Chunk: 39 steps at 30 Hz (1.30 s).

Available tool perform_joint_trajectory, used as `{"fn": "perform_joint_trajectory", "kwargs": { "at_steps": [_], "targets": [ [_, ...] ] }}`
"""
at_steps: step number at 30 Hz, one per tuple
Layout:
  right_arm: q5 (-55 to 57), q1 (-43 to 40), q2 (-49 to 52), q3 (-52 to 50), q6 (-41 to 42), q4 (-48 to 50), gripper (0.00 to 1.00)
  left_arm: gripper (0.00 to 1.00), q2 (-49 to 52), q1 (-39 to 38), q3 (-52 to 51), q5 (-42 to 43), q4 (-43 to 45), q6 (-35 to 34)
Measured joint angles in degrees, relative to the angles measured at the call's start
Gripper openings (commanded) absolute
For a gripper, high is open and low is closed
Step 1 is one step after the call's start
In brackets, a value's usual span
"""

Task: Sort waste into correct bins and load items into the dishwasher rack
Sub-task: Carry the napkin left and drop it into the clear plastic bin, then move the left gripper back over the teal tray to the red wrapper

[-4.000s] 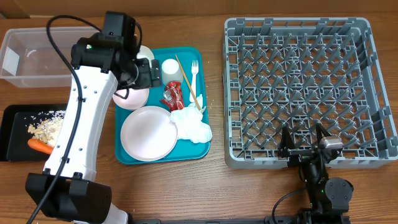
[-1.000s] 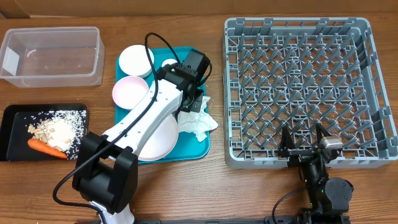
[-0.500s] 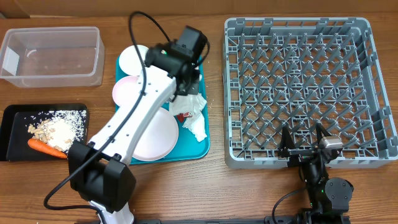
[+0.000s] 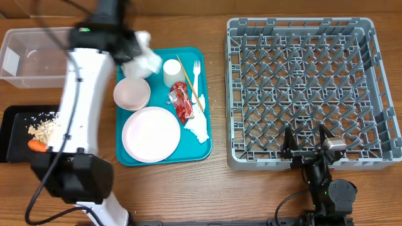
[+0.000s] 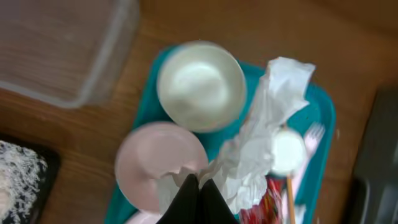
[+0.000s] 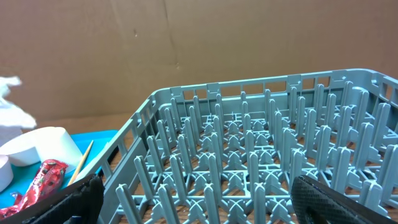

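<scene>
Our left claw is pinched tight on the napkin, held above the teal tray's far-left corner; the tub lies just to its left (the right claw, spread wide and empty, sits by the rack).

The left arm covers most of the orange carrot and the right of the black tray.
</scene>
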Motion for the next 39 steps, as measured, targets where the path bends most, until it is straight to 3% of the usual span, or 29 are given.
{"fn": "perform_joint_trajectory", "kwargs": {
  "at_steps": [9,18,19,20,22,24,33,36,39],
  "targets": [
    [0.0,0.0,0.0,0.0,0.0,0.0,1.00,0.08,0.1,18.6,0.3,1.4,14.2,-3.4],
    [0.0,0.0,0.0,0.0,0.0,0.0,1.00,0.18,7.6,23.8,0.7,-3.4,20.9,-3.4],
    [0.0,0.0,0.0,0.0,0.0,0.0,1.00,0.22,8.9,24.0,0.7,-3.5,21.6,-3.3],
    [0.0,0.0,0.0,0.0,0.0,0.0,1.00,0.40,10.2,24.1,0.7,-3.7,22.1,-3.2],
    [0.0,0.0,0.0,0.0,0.0,0.0,1.00,0.62,12.9,24.1,0.7,-4.0,22.6,-2.9],
    [0.0,0.0,0.0,0.0,0.0,0.0,1.00,0.71,13.7,24.1,0.7,-3.9,22.6,-2.9],
    [0.0,0.0,0.0,0.0,0.0,0.0,1.00,0.92,7.8,24.1,0.7,1.7,17.0,-3.0],
    [0.0,0.0,0.0,0.0,0.0,0.0,1.00,0.99,0.9,24.1,0.7,8.4,14.7,-3.2],
    [0.0,0.0,0.0,0.0,0.0,0.0,1.00,1.00,-6.8,24.0,0.8,16.6,11.0,-3.3]
  ]
}}
